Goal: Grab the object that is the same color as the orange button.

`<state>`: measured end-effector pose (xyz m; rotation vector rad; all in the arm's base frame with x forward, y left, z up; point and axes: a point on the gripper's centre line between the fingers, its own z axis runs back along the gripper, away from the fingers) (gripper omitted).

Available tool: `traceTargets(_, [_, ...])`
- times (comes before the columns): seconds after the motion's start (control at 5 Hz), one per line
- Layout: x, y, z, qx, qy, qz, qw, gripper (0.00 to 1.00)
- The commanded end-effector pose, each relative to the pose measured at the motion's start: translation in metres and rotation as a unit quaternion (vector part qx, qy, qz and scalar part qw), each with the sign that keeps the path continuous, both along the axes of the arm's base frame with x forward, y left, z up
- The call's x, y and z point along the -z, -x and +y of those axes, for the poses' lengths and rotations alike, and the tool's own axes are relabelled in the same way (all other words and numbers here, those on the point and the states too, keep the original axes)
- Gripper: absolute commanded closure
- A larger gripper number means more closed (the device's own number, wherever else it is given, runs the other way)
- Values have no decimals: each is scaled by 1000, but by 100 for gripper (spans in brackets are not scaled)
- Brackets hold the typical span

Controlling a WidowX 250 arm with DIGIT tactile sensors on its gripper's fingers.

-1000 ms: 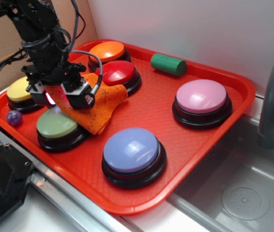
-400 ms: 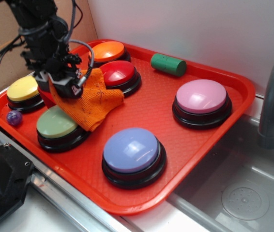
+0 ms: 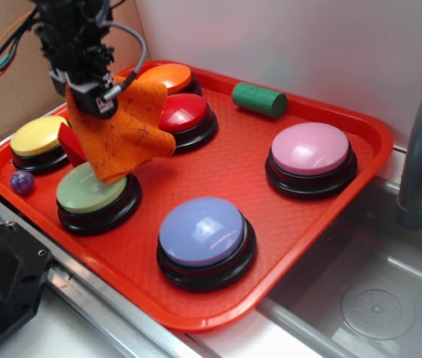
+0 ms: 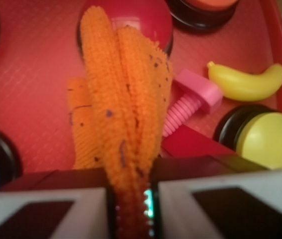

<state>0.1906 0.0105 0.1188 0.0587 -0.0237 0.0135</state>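
Exterior view: gripper [image 3: 90, 95] holds the orange cloth [image 3: 121, 133] by its upper edge, so it hangs as a loose drape w/ bottom corner just over the green button [image 3: 90, 189], clear of the red tray [image 3: 285, 224]. Pinched at one spot only, which is why the rest sags and folds. Cloth colour matches the orange button [image 3: 164, 77] at the tray's back, next to the red button [image 3: 185, 112]; so the right item is in hand, and grab looks basically done.

Wrist view: jaws clamped on the cloth [image 4: 123, 114], fabric bunched into thick ridges between both pads, grip looks deep and centred. Below it: pink toy bolt [image 4: 191, 102], yellow banana [image 4: 248, 82], yellow button [image 4: 265, 139].

Arm pose: arm [image 3: 73, 30] comes down from top left, wrist near vertical, fingers pointing down, raised above the buttons. Purple button [image 3: 203, 231], pink button [image 3: 312, 149] and green cylinder [image 3: 259, 99] sit well apart from it.
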Motion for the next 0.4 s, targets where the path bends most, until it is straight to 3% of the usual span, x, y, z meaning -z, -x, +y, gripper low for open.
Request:
traceTargets(0.0, [-49,-7,-25,33,11,-28,999,100])
traceTargets(0.2, [-46,-5,-25,39,33,-12,999,100])
